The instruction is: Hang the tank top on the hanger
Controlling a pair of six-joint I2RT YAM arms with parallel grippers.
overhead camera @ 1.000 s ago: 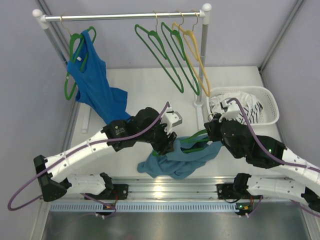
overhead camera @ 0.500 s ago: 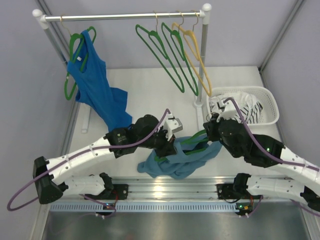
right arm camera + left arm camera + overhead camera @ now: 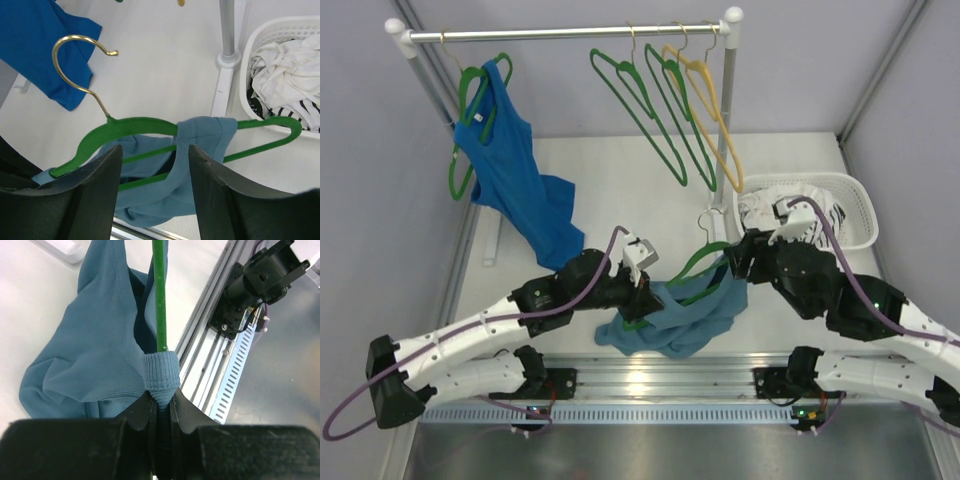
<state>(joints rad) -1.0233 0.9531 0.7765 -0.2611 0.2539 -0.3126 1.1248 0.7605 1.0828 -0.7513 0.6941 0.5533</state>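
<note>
The teal-blue tank top lies bunched near the table's front edge, threaded on the green hanger. One strap is draped over the hanger's right shoulder. My left gripper is shut on the other strap, and the hanger's green bar comes out of that strap. In the top view the left gripper is at the hanger's left end. My right gripper stands open just in front of the hanger and strap, touching neither. It sits at the hanger's right end.
A royal-blue top hangs on the rail at the back left. Spare green hangers and a yellow one hang at the right. A white basket of cloth sits at the right, beside the rack's post.
My left gripper shut on the strap and hanger end. My right gripper has opened and let go; the hanger now tilts up with its hook showing.
</note>
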